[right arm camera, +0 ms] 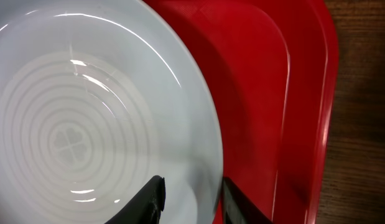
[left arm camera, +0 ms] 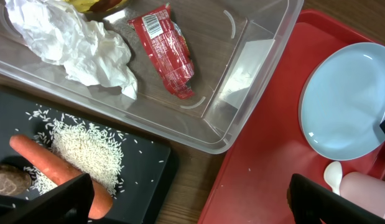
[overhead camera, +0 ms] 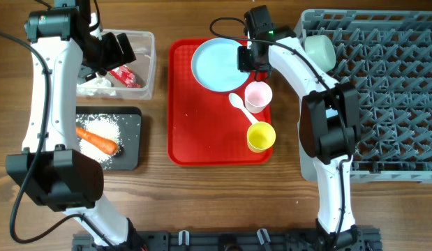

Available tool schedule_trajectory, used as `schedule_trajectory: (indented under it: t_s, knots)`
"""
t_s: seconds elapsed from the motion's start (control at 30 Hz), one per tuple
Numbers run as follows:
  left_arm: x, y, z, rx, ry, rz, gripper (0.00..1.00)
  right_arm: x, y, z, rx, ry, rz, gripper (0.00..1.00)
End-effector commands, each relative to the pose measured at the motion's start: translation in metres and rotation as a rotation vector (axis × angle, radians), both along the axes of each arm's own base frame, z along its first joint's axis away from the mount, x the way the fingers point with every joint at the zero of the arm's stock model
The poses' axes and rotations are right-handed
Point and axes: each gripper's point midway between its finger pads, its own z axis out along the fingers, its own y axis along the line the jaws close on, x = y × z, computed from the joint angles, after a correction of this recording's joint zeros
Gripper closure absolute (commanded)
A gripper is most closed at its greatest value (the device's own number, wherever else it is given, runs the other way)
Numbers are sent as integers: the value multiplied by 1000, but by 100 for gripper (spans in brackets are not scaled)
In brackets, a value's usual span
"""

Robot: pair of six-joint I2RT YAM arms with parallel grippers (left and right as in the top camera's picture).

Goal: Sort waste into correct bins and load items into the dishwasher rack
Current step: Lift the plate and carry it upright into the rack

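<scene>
My right gripper [right arm camera: 192, 196] is closing on the right rim of the pale blue plate [right arm camera: 86, 112], one finger on its inner face and one outside. The plate [overhead camera: 212, 63] lies flat at the back of the red tray [overhead camera: 202, 139]. A pink cup [overhead camera: 257, 95], a white spoon [overhead camera: 238, 103] and a yellow cup [overhead camera: 261, 137] sit beside it. A pale bowl [overhead camera: 319, 50] rests in the grey rack [overhead camera: 390, 90]. My left gripper [left arm camera: 189, 199] hangs open over the clear tub [left arm camera: 242, 93], which holds tissue [left arm camera: 74, 40] and a red wrapper [left arm camera: 167, 53].
The black tray [left arm camera: 148, 168] in front of the tub carries rice [left arm camera: 86, 149], a carrot [left arm camera: 49, 163] and a brown lump [left arm camera: 9, 180]. A strip of bare wood separates the black tray from the red tray. The rack fills the right side of the table.
</scene>
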Motion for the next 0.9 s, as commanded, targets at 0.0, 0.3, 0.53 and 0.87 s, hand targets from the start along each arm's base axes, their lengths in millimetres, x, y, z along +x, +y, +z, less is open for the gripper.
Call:
schedule_trajectory:
  t_s: [0.0,0.3,0.53,0.87]
  knots:
    - [-1,2,-1,-5,3,18,0,-7,3,-20,0,40,25,72]
    - [-1,2,-1,-4,3,18,0,-8,3,-29,-5,56,25,74]
    - [-1,2,-1,-4,3,18,0,-13,2,-45,-15,87,27,75]
    - [-1,2,-1,-4,3,18,0,-8,0,-34,-9,67,21,96]
